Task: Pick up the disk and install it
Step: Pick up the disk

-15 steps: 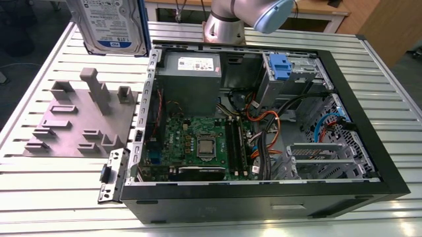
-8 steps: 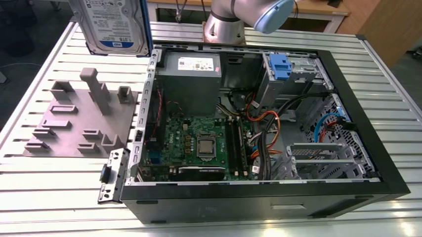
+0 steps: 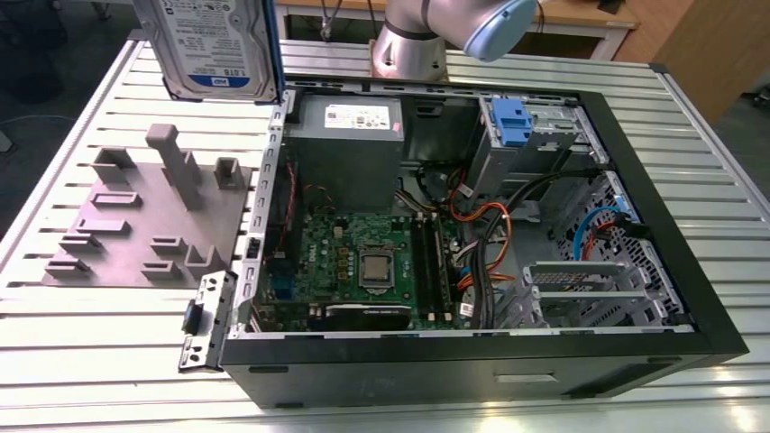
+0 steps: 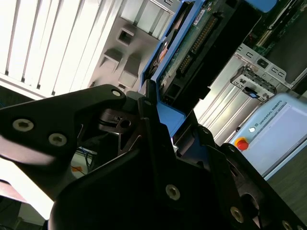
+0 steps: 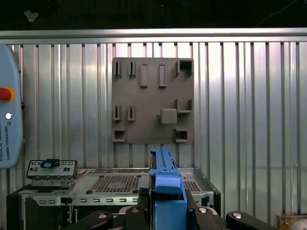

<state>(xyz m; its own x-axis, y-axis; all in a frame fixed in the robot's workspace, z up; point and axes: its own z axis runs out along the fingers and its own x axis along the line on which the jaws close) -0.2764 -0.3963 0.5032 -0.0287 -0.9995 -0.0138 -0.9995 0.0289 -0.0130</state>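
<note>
Disk (image 3: 215,50) upright, aloft | jaws clamped on its broad faces | arm (image 3: 421,36) beyond case (image 3: 481,365)

Disk: the flat silver metal disk with a white-and-blue label and blue plastic bracket (image 3: 215,50), at 11 o'clock in the exterior view, is cut off by the upper edge. Its small label print cannot be made out.
Disk edge: in the second wrist view the disk (image 4: 192,43) is blurred and runs out of frame at 1 o'clock.
Fingers: the black metal fingers (image 4: 151,110) lie against the bracket, and their own dark housing largely hides the contact.
Arm: the grey robot arm with a pale blue cap (image 3: 421,41), at 12 o'clock in the exterior view, is cut off by the upper edge.
Pendant: the grey control pendant with a red button (image 5: 8,110) is cut off at 9 o'clock in the first wrist view and blurred in the second wrist view (image 4: 273,129).
</note>
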